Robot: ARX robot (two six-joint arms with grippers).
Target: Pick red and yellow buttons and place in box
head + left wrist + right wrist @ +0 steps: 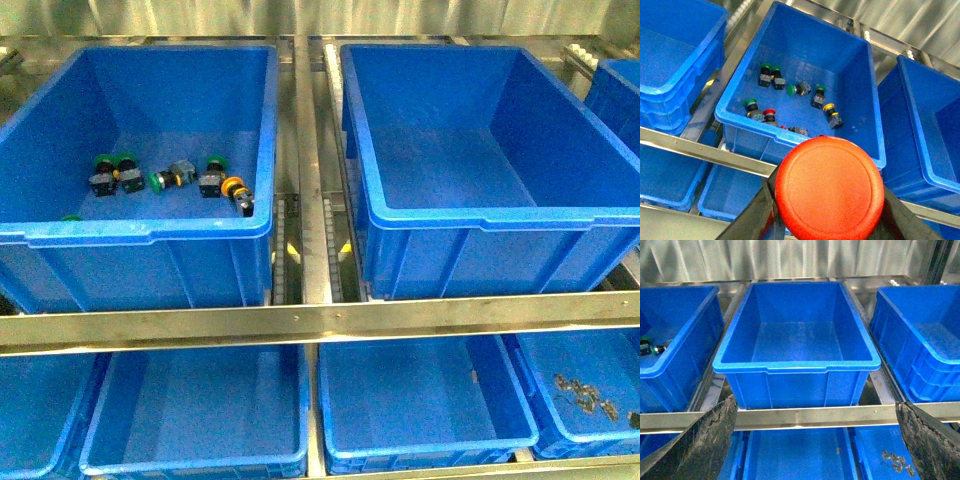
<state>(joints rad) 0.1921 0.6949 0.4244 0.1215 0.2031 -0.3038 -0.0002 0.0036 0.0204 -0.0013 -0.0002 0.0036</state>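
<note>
Steel rack (300,320) bears left crate (150,236) of buttons (234,187); left gripper (829,220) clasps red button (830,187)

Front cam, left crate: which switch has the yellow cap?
The yellow button, farthest right in the row and nearest the front-right corner of the left crate. The other switches showing in that view have green caps.

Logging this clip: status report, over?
Left gripper shut on red round-capped plastic push-button. Right gripper open, empty. Yellow-capped button in left blue plastic crate. Nothing blocking.
</note>
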